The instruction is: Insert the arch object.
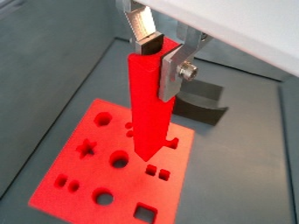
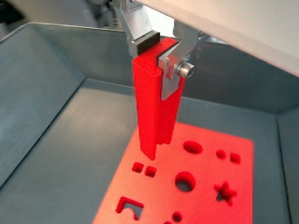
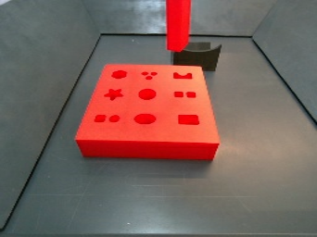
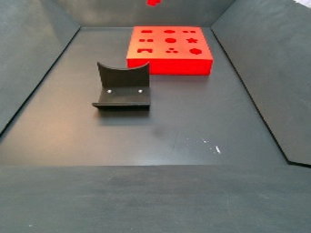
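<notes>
Above the red block (image 1: 105,162), my gripper (image 1: 152,52) is closed on the arch object (image 1: 149,105), the silver finger plates (image 1: 176,70) with their dark pads pressed against its upper end. It is a long, smooth red piece that hangs upright from my grip; the second wrist view shows a groove running down it, and its lower end stays clear of the block's top. That top is flat and cut with shaped holes: circles, a star, small squares and an arch-shaped slot (image 3: 186,74). Close behind the block in a side view stands the dark, curved fixture (image 3: 205,56), on the dull grey floor (image 4: 158,146).
</notes>
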